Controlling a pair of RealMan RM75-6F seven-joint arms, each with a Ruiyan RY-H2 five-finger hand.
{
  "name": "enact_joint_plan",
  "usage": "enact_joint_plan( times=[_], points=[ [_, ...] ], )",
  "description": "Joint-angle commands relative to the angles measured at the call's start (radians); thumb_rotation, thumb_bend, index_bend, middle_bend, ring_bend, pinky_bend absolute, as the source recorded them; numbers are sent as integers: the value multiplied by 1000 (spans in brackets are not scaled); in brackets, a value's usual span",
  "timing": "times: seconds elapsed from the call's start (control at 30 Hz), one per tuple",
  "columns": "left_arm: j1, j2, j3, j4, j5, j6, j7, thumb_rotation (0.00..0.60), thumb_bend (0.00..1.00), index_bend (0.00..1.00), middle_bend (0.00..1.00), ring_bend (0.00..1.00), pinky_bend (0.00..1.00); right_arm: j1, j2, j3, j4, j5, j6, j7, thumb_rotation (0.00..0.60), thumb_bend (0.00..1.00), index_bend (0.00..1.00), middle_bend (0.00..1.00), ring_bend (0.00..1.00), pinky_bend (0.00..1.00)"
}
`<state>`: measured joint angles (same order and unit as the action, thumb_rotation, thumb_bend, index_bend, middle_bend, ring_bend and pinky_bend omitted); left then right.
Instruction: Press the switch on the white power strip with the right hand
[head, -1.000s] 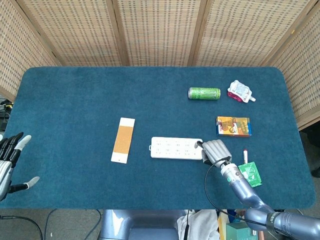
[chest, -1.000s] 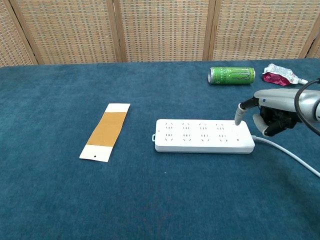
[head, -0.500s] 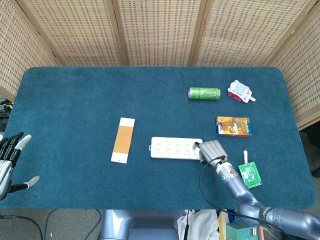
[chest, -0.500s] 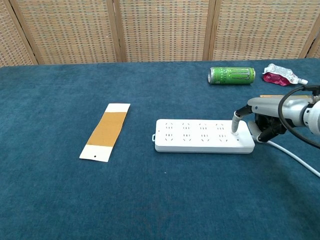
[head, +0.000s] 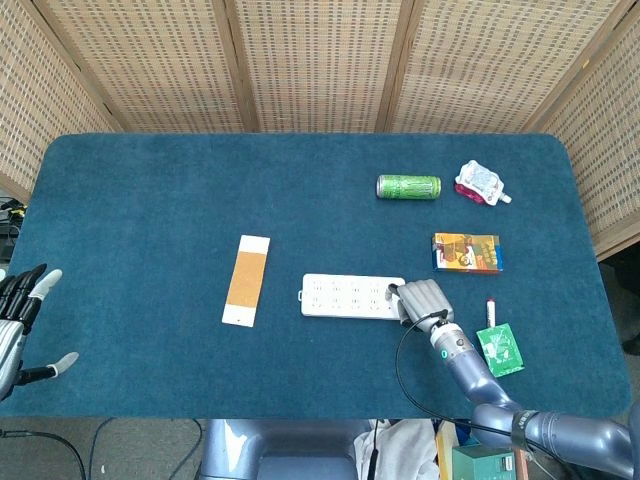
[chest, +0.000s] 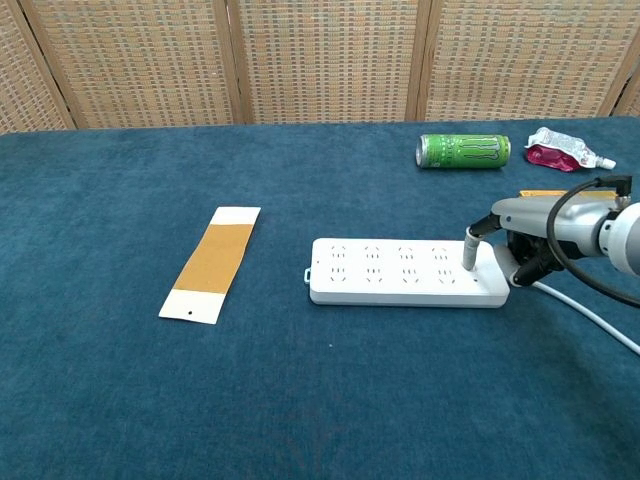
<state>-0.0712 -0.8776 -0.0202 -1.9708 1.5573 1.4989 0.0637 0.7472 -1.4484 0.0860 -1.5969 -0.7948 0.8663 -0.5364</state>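
Near the middle of the dark blue felt worktop (chest: 120, 400) lies the flat white rectangular power strip (chest: 405, 271), long side running left to right. At its right end the right robot hand (chest: 530, 235) presses one extended fingertip (chest: 469, 262) down onto the strip's top, other fingers curled in. Far left, the left robot hand (head: 22, 318) hovers off the worktop's edge, fingers spread, holding nothing.

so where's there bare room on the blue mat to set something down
Free: the far left half of the blue felt table mat, behind the tan-and-white card, and the near strip in front of the white power strip. Crowded: the right side, with green can, orange box, green packet and right robot hand.
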Motion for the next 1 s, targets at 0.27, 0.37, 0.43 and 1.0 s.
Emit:
enact_joint_plan(
  times=[0.27, 0.37, 0.43, 1.0],
  points=[
    [3, 0, 1, -1, 2, 5, 0, 600, 0, 0, 0, 0, 0, -3, 26, 27, -48, -51, 59, 42, 600, 827, 337, 974, 958, 1000],
    [3, 0, 2, 0, 4, 5, -2, 600, 0, 0, 0, 0, 0, -12, 64, 51, -98, -90, 91, 78, 600, 827, 337, 974, 958, 1000],
    [3, 0, 3, 0, 5, 5, -3, 600, 0, 0, 0, 0, 0, -19, 89, 66, -133, -113, 113, 95, 600, 827, 337, 974, 958, 1000],
    [32, -12, 29, 64, 45, 35, -45, 600, 0, 0, 0, 0, 0, -447, 343, -113, -241, -664, 664, 338, 600, 0, 0, 0, 0, 8]
  ],
)
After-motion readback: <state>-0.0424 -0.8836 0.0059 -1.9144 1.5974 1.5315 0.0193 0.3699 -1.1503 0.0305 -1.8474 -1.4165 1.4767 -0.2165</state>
